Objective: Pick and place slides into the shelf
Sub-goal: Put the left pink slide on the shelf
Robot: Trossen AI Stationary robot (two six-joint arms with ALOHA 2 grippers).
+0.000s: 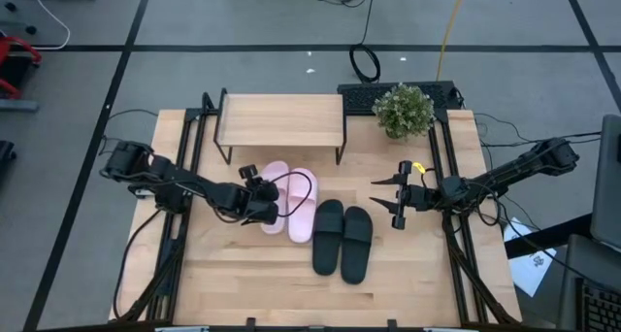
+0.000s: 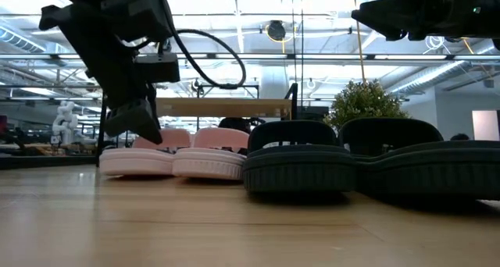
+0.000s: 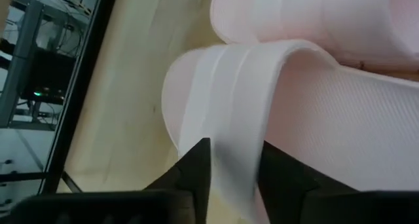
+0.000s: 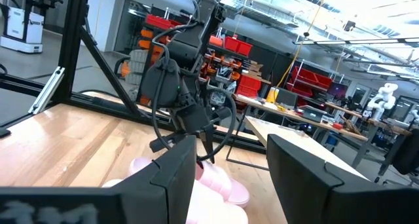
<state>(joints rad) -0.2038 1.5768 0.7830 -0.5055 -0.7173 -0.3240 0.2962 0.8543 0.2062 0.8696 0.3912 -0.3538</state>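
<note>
Black slides point(image 2: 367, 161) fill the low view's foreground, but the shelf point(image 1: 281, 119) still shows beyond them; from above, too, I see it standing empty at the table's back, beside a potted plant point(image 1: 404, 110). My left gripper point(image 3: 232, 168) is closing around the strap of the outer pink slide point(image 1: 275, 196), its mate point(image 1: 303, 204) touching alongside. My right gripper point(image 1: 392, 194) hangs spread open beside the black pair.

Pink slides point(image 1: 291, 202), black slides point(image 1: 343, 239)
</note>
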